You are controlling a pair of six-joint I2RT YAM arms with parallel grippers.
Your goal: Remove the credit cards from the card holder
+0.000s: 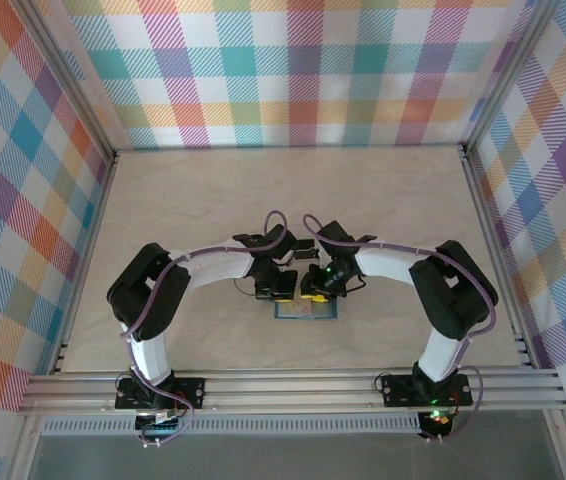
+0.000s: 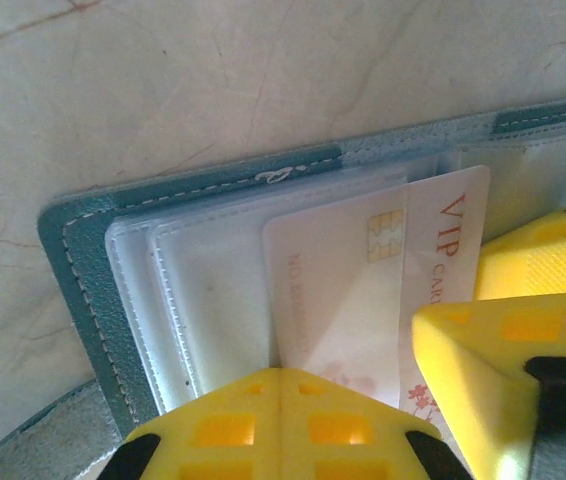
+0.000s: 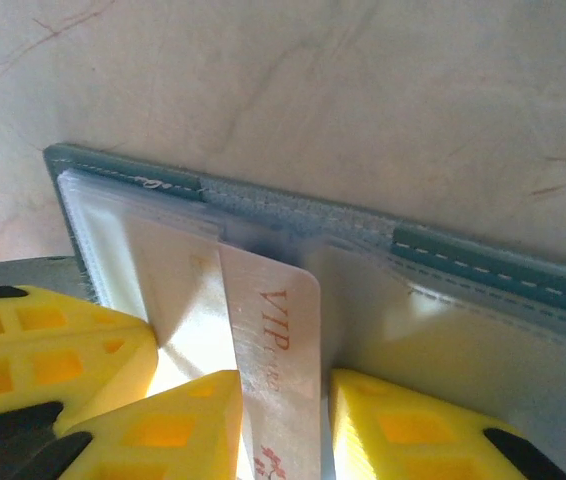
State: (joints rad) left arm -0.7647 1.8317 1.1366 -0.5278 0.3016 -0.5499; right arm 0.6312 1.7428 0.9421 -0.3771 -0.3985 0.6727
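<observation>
Top external view: both arms reached low over the teal holder (image 1: 308, 312), which lay open near the front of the counter (image 1: 213, 200). At left, the left hand (image 2: 279, 390), its fingers pressed together, bore down on the clear sleeves (image 2: 203, 290), apparently to pin the holder flat while a card was drawn. The VIP card's chip end (image 2: 333, 290) sat in its sleeve just beside those fingertips. The card (image 3: 278, 340) stood tilted, partly out of its pocket near the fold. The right hand (image 3: 285, 400) straddled it, one finger close on each side. They had not yet clamped it. The card did not lie out on the counter; it was at the holder.
</observation>
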